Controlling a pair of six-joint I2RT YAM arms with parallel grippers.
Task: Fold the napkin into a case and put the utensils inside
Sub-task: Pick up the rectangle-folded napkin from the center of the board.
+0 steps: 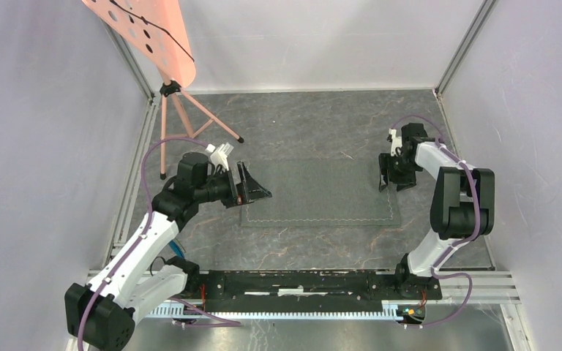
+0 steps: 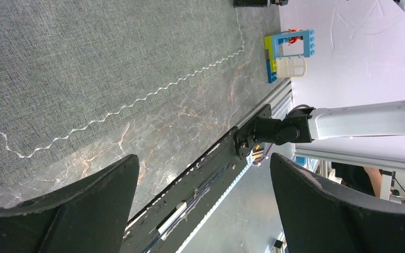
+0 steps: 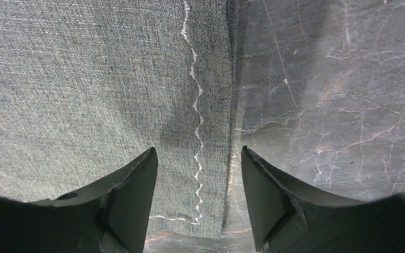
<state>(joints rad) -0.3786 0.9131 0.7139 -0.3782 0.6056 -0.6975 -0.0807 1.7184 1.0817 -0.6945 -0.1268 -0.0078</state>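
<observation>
The napkin, a dark grey cloth with a white zigzag hem, lies flat as a wide rectangle on the slate floor. No case shows. My right gripper is low over its right edge. In the right wrist view its jaws stand apart astride the napkin's hemmed edge, one finger over cloth, the other over floor, nothing pinched. My left gripper hovers at the napkin's left edge, wide open and empty, with the napkin beside it. The utensils are out of view.
A salmon perforated panel on a tripod stands at the back left. A black rail runs along the near edge between the arm bases. A blue, yellow and white toy block stands by the right wall.
</observation>
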